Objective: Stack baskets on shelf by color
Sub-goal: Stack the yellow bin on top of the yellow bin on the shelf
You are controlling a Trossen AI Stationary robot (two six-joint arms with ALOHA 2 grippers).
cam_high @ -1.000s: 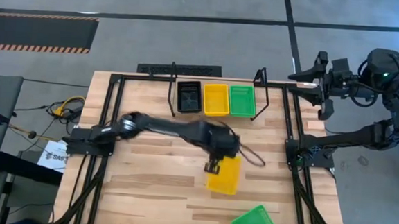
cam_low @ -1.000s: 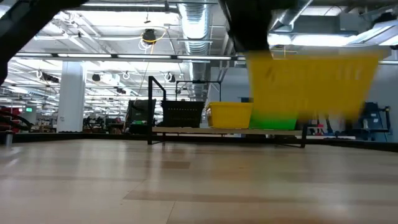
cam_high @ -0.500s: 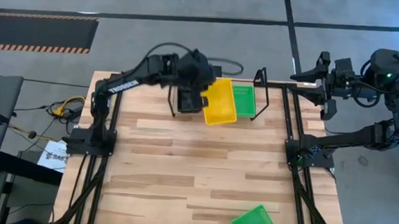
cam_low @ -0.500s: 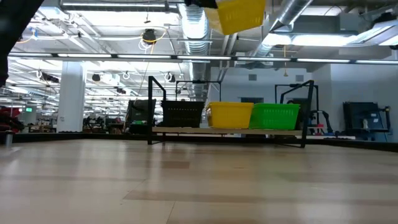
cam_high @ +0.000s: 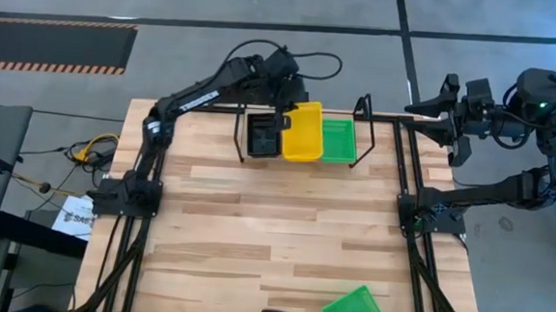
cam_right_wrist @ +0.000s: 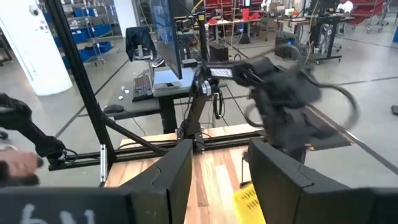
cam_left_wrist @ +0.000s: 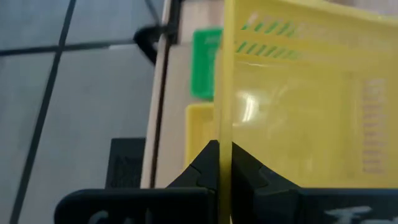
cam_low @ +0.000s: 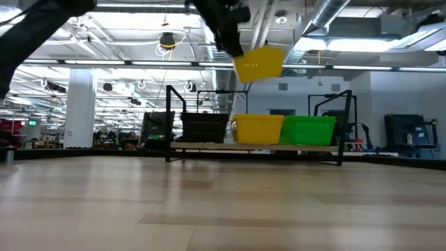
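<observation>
My left gripper (cam_high: 284, 121) is shut on a yellow basket (cam_high: 305, 131) and holds it in the air over the shelf (cam_high: 239, 125) at the table's far edge. In the low view this basket (cam_low: 259, 63) hangs above the yellow basket (cam_low: 258, 129) that sits on the shelf between a black basket (cam_low: 205, 127) and a green basket (cam_low: 307, 130). Another green basket (cam_high: 354, 311) lies on the table at the near edge, right of the middle. My right gripper (cam_right_wrist: 214, 171) waits open, off the table's right side. My left gripper pinches the held basket's side wall toward the table's far edge at its rim (cam_left_wrist: 224, 127), one finger inside the basket and one outside. The fingers slant down from the table's left. The basket hangs clear of the shelf, slightly tilted, opening up.
The shelf's thin upright posts (cam_high: 364, 105) stand beside the baskets. The arms' black base frames (cam_high: 126, 195) run along the table's left and right sides. Bare wood lies between the shelf and the near green basket.
My left gripper has carried the yellow basket from over the table's middle right up and toward the far edge. Over the last half second it moved farther toward the far edge, and the basket now hangs squarely over the shelf's yellow basket. The basket stayed clear of the table throughout.
</observation>
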